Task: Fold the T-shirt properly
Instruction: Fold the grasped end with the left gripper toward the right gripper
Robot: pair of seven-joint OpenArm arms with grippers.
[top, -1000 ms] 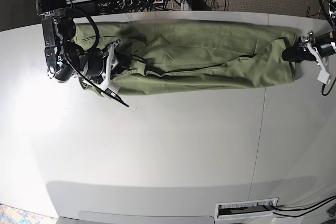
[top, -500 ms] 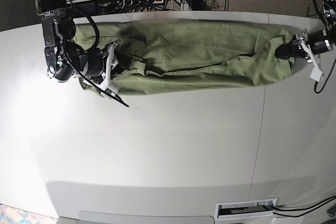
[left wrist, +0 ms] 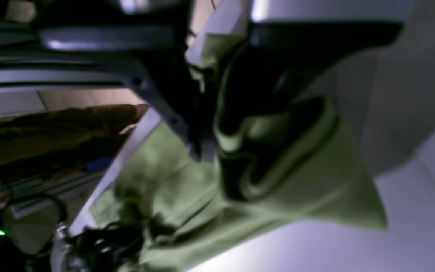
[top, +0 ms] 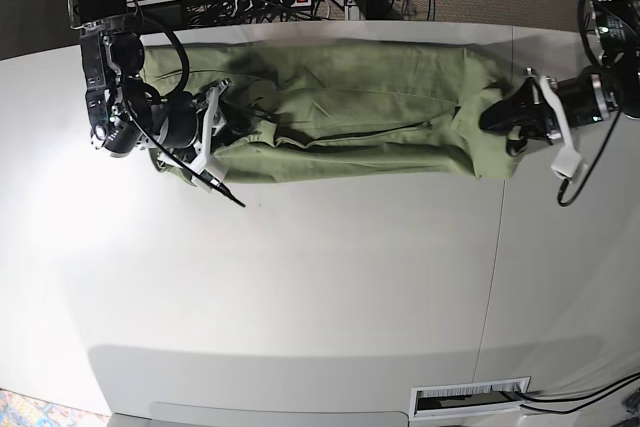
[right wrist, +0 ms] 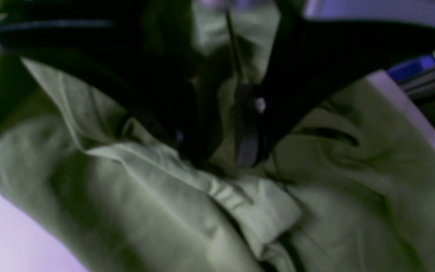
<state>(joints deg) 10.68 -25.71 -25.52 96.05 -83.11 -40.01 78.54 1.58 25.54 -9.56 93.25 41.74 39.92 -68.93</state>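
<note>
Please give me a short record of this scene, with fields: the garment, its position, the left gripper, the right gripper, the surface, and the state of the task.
garment: plain olive-green cotton T-shirt, bunched into a long wrinkled band
position: lies across the far side of the white table
left gripper: left gripper shut on one end of the T-shirt, cloth gathered and lifted there
right gripper: right gripper at the opposite end, resting on the cloth; whether it holds cloth cannot be told
surface: bare white top near the camera
task state: no neat fold yet

My base view looks straight down over the table [top: 300, 287]; both wrist views sit close above the T-shirt [top: 350, 107], which all share.
</note>
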